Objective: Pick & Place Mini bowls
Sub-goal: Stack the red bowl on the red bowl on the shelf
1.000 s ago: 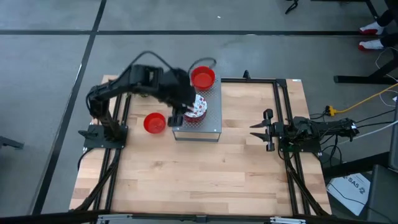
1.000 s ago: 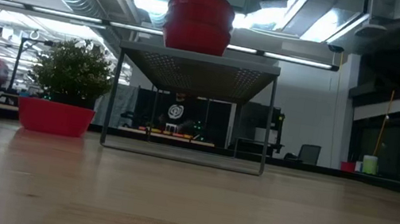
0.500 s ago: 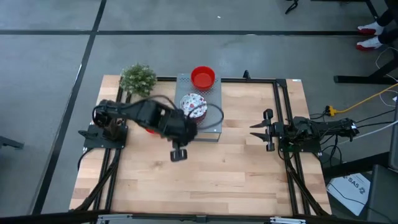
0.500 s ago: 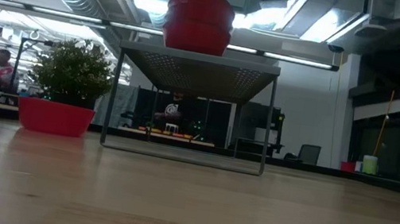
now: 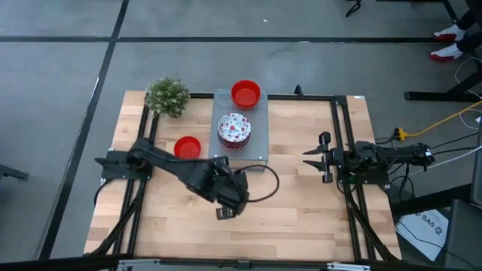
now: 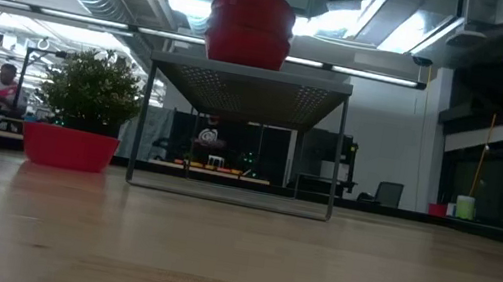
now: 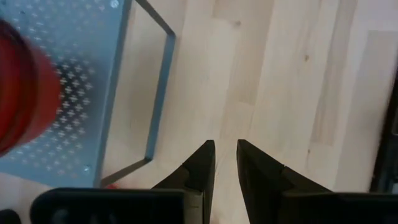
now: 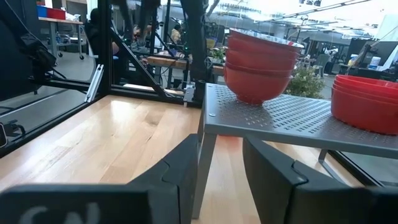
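We find the mini bowls in three spots. A stack of speckled white ones sits on top of the grey perforated box, with a stack of plain red bowls on the same box toward its far end. A lone red bowl rests on the wooden surface just beside the box, not far from the small green plant.

Our left claw hangs over bare wood in front of the box, well apart from every bowl; the left wrist view shows its fingers close together with a narrow gap and nothing between them. Our right claw waits at the right side of the surface, its fingers apart and empty.

We judge these bowls light, rigid and glossy, so likely slick under the pads, and possibly brittle if they are ceramic, which we cannot confirm. Nested ones may cling to each other, so lifting the top bowl could drag the one beneath. We think the best hold is on the rim: one finger inside, one outside, pinching the wall near the lip, approached from above. The single red bowl on the surface looks the easiest to take, since it stands alone with room all around. A squeeze across the full width seems poorer, since the round glazed sides could slip out.
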Tool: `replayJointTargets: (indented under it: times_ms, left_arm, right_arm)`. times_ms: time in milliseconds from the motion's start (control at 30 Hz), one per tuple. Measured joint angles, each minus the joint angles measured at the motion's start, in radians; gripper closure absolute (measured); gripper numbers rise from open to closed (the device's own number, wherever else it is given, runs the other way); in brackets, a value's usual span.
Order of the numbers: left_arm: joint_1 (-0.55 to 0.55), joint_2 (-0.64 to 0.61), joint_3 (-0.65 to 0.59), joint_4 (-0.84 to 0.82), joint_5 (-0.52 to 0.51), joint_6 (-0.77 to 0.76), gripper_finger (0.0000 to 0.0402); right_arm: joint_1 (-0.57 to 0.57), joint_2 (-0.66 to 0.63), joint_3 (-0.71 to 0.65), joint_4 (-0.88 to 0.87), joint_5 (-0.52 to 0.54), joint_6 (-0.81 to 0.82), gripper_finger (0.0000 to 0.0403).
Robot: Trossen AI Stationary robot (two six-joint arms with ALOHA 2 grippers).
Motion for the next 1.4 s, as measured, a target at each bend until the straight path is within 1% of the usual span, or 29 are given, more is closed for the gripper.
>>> replayJointTargets:
  times_ms: [233, 367, 433, 567, 700, 767, 900, 1067, 1167, 1300, 1400]
  left_arm:
    - [0.001, 0.08, -0.001, 0.001, 0.006, -0.009, 0.0342]
    - [0.001, 0.092, -0.002, 0.001, -0.015, -0.009, 0.0343]
    - [0.006, 0.085, -0.04, 0.005, -0.018, -0.018, 0.0343]
    - [0.016, 0.049, -0.212, -0.001, -0.019, -0.07, 0.0343]
    - [-0.002, 0.002, -0.372, 0.028, -0.035, -0.079, 0.0343]
    - [-0.015, -0.036, -0.448, 0.071, -0.036, -0.088, 0.0343]
    - [-0.03, -0.141, -0.634, 0.131, -0.046, -0.172, 0.0343]
    - [-0.046, -0.317, -0.924, 0.31, -0.053, -0.287, 0.0342]
    - [-0.048, -0.421, -1.091, 0.406, -0.052, -0.328, 0.0335]
    - [-0.038, -0.54, -1.269, 0.553, -0.074, -0.306, 0.0316]
    - [-0.015, -0.612, -1.373, 0.661, -0.098, -0.221, 0.0298]
  right_arm:
    - [0.0, 0.0, 0.0, 0.0, 0.0, 0.0, 0.0276]
    - [0.0, 0.0, 0.0, 0.0, 0.0, 0.0, 0.0276]
    - [0.0, 0.0, 0.0, 0.0, 0.0, 0.0, 0.0276]
    - [0.0, 0.0, 0.0, 0.0, 0.0, 0.0, 0.0276]
    - [0.0, 0.0, 0.0, 0.0, 0.0, 0.0, 0.0276]
    - [0.0, 0.0, 0.0, 0.0, 0.0, 0.0, 0.0276]
    - [0.0, 0.0, 0.0, 0.0, 0.0, 0.0, 0.0276]
    - [0.0, 0.001, 0.0, 0.0, 0.0, 0.0, 0.0276]
    - [0.0, 0.001, 0.0, 0.0, 0.0, 0.0, 0.0276]
    - [0.0, 0.001, 0.0, 0.0, 0.0, 0.0, 0.0276]
    - [0.0, 0.001, 0.0, 0.0, 0.0, 0.0, 0.0276]
